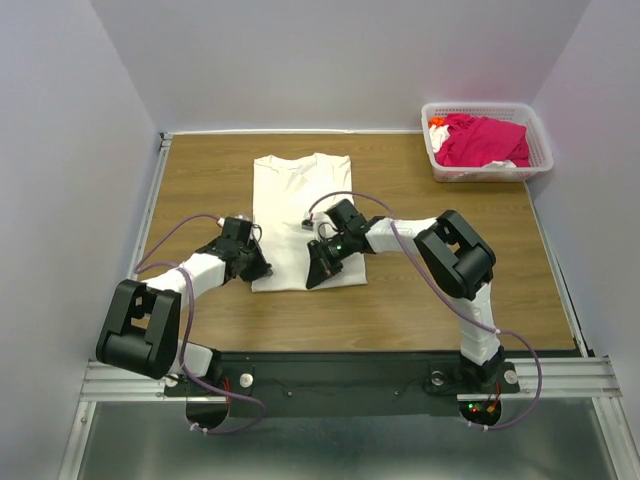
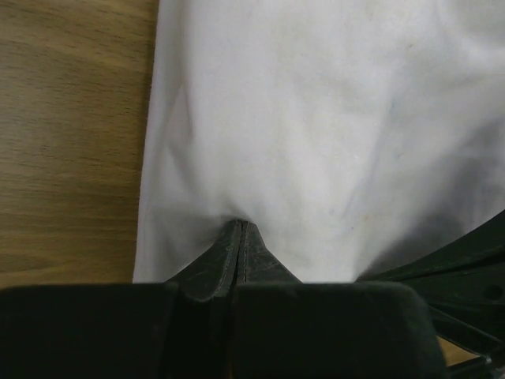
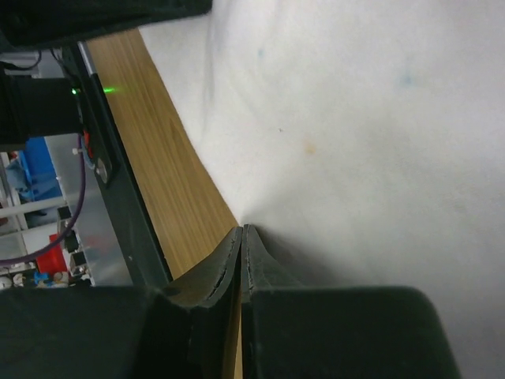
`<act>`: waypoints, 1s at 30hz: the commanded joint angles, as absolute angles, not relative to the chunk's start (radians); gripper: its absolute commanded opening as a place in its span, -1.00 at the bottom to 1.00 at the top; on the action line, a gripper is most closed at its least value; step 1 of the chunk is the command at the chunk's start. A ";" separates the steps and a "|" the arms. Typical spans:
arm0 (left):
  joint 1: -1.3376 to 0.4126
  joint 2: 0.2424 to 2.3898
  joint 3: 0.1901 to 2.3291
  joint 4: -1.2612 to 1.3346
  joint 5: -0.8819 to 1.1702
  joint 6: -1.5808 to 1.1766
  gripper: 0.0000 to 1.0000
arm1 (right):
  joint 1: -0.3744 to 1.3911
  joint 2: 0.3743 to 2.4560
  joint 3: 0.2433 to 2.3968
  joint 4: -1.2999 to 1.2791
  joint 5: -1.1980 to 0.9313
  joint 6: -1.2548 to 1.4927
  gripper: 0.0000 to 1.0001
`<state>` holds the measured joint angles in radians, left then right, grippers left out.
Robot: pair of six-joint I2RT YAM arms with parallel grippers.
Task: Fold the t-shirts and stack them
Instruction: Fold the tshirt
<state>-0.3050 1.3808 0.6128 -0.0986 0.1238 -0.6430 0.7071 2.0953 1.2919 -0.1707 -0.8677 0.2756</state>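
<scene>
The off-white t-shirt [image 1: 300, 200] lies flat on the wooden table as a long rectangle, collar at the far end. My left gripper [image 1: 263, 273] is at its near left corner, and in the left wrist view its jaws [image 2: 241, 227] are pressed together with the white cloth [image 2: 331, 126] puckered at their tips. My right gripper [image 1: 316, 281] sits at the middle of the near hem, shut in the same way [image 3: 242, 230] on the edge of the cloth [image 3: 371, 134]. The magenta-pink t-shirt [image 1: 482, 140] lies crumpled in the basket.
A white lattice basket [image 1: 541, 140] stands at the far right corner of the table, with a bit of orange and white cloth in it as well. Bare wood [image 1: 200, 170] lies left and right of the shirt. The black base rail [image 1: 330, 365] runs along the near edge.
</scene>
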 commanded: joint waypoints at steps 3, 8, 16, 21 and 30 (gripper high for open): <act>-0.244 1.413 0.535 -0.130 0.121 -0.683 -1.00 | 0.655 2.100 1.177 -0.133 -0.943 0.213 -0.90; -0.229 1.411 0.534 -0.162 0.087 -0.673 -1.00 | 0.537 2.080 1.062 -0.135 -1.011 0.172 -0.96; -0.221 1.417 0.537 -0.167 0.091 -0.666 -1.00 | 0.348 1.964 0.945 -0.135 -0.979 0.166 -0.96; -0.221 1.378 0.551 -0.170 0.121 -0.649 -1.00 | 0.324 1.885 0.913 -0.137 -0.969 0.198 -0.96; -0.230 1.189 0.676 -0.342 0.084 -0.620 -0.71 | 0.322 1.749 0.914 -0.147 -0.887 0.255 -0.96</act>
